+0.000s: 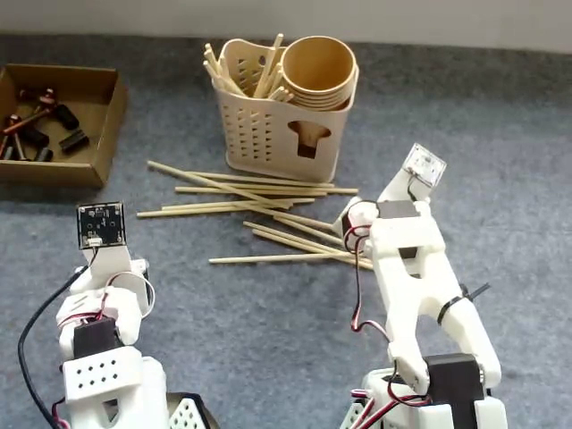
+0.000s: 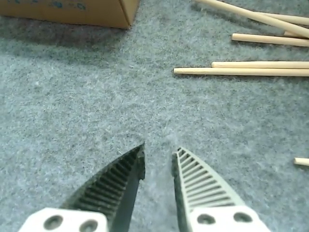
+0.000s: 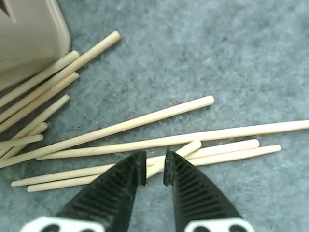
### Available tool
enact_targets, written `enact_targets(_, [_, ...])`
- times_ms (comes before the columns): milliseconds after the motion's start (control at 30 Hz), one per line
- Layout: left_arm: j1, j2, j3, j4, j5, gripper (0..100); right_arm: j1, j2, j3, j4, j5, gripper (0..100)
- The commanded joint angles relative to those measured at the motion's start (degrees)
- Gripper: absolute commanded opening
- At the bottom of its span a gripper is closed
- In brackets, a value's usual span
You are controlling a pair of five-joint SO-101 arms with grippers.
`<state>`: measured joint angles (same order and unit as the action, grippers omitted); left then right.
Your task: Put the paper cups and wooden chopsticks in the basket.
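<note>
Right hand [image 3: 153, 169], slightly spread & empty, sits over loose chopsticks [image 3: 120, 128] on carpet [image 3: 217, 48]; paper cups [image 1: 319, 64] w/ some sticks [image 1: 219, 68] already in basket [image 1: 259, 134], left hand [image 2: 159, 150] also spread.

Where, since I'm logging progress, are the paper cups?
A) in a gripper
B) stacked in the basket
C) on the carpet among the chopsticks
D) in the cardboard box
B: the paper cups sit stacked inside the basket, while chopsticks lie loose on the carpet.
</note>
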<state>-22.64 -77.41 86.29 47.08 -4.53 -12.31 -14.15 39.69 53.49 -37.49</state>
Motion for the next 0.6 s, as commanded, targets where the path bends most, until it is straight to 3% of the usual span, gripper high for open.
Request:
enact_targets(0, [-0.8,-0.6,-0.3,-1.0,-0.4,10,-1.4,0.7,-4.2,3.8,-0.3,7.0])
enact_targets(200, [-0.8,-0.6,-0.3,-1.0,-0.4,10,-1.4,11.6,-16.7,13.1,-0.7,7.1])
enact_targets(567, [-0.8,-0.6,-0.3,-1.0,-0.4,10,-1.1,20.2,-23.8,13.6,-0.7,7.1])
